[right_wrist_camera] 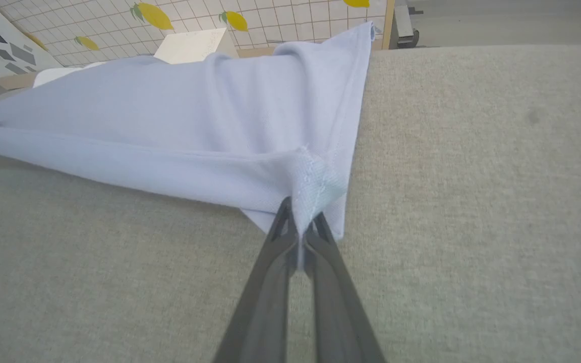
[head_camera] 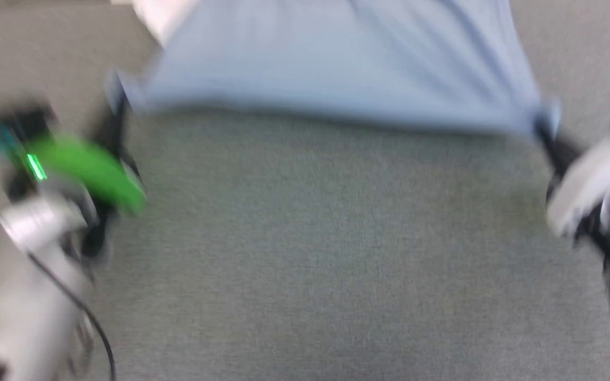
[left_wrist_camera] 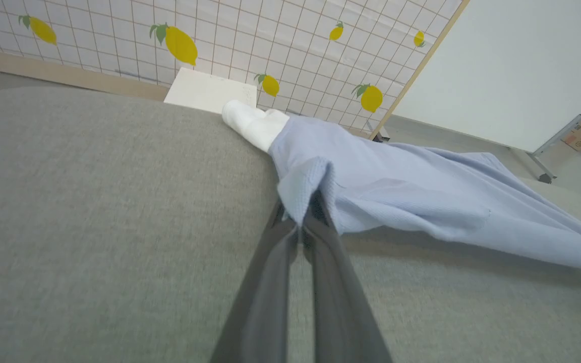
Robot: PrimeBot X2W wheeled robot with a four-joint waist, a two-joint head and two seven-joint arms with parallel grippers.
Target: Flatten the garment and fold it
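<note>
Left gripper (left_wrist_camera: 300, 224): pinched shut on the near sleeve end of the light blue shirt (left_wrist_camera: 421, 196) | Right gripper (right_wrist_camera: 300, 227): pinched shut on a hem corner | Shirt: side edge stretched taut between them, lifted off the grey padded surface (right_wrist_camera: 472, 201), collar end toward the left | Likely purpose: spreading it flat before folding

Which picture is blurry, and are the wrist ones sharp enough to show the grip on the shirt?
Head view: smeared by motion blur, the shirt soft-edged. Left wrist view: sharp, the left gripper shut on a shirt sleeve. Right wrist view: sharp, stitching clear where the right gripper pinches the hem.
</note>
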